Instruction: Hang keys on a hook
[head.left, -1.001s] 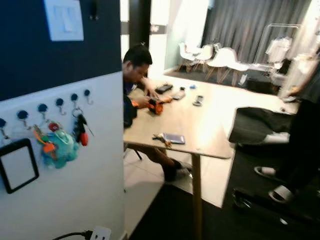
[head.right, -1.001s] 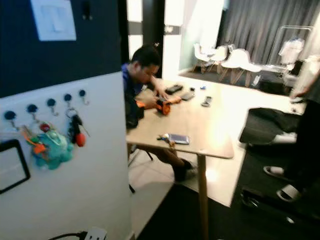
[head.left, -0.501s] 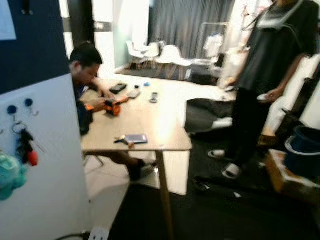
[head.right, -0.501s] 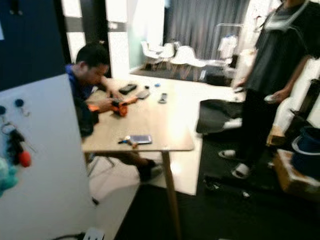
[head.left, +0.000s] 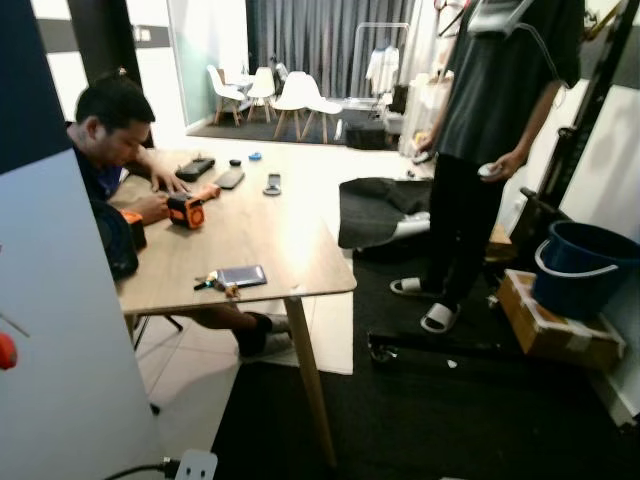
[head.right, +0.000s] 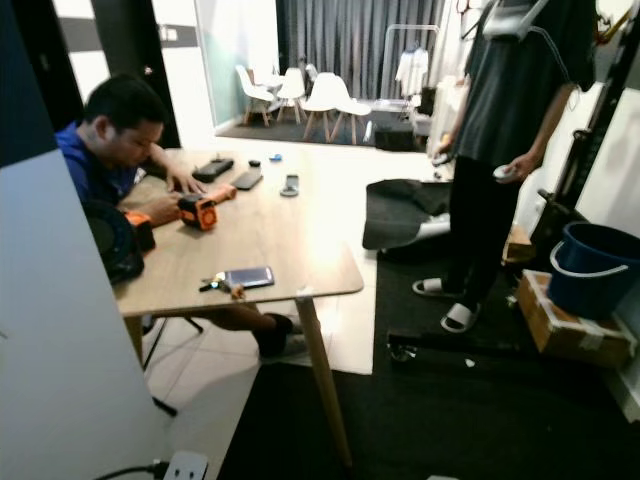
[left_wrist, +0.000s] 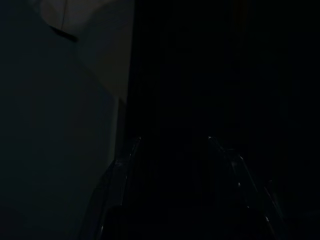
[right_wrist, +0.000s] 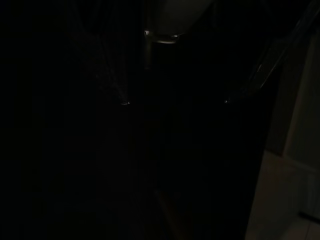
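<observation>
Open-plan living space, home-like, used partly as a work area. Wooden surface (head.left: 270, 235) with a seated person (head.left: 105, 150) handling an orange tool (head.left: 186, 211); phone (head.left: 243, 275) and remotes lie on it. White dining chairs (head.left: 290, 98), grey curtains (head.left: 300, 40), clothes rack (head.left: 385, 65) behind. Blue bucket (head.left: 578, 280) on cardboard box (head.left: 555, 325); second person standing (head.left: 495, 150).

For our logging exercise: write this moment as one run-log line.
keys: on table beside phone | grippers: idle, dark | seated person at table | standing person right
</observation>
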